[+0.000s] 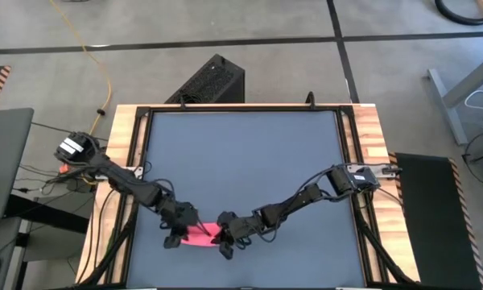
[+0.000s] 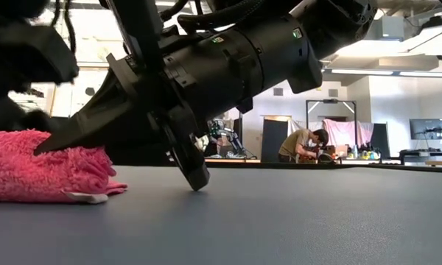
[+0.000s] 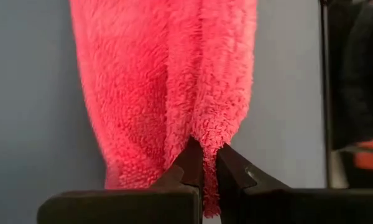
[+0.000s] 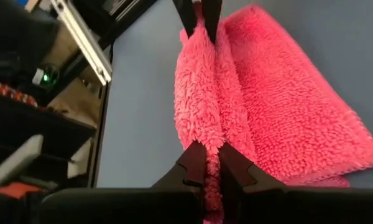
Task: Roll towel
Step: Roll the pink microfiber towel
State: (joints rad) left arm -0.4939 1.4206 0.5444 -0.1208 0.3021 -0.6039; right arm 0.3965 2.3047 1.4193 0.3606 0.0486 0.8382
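Near table edge: left gripper and right gripper each clamped on towel fold, opposite ends.

tabletop lies open beyond towel; both arms crowd it.

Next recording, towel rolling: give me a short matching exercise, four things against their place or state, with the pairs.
Things:
1. towel
2. left claw
3. right claw
4. person

Place or state:
A. far back in the room, beyond the table
B. pinching a fold of pink cloth at the towel's left end
C. lying near the table's front edge
D. pinching the same fold from the towel's right end

Pairs: 1-C, 2-B, 3-D, 4-A
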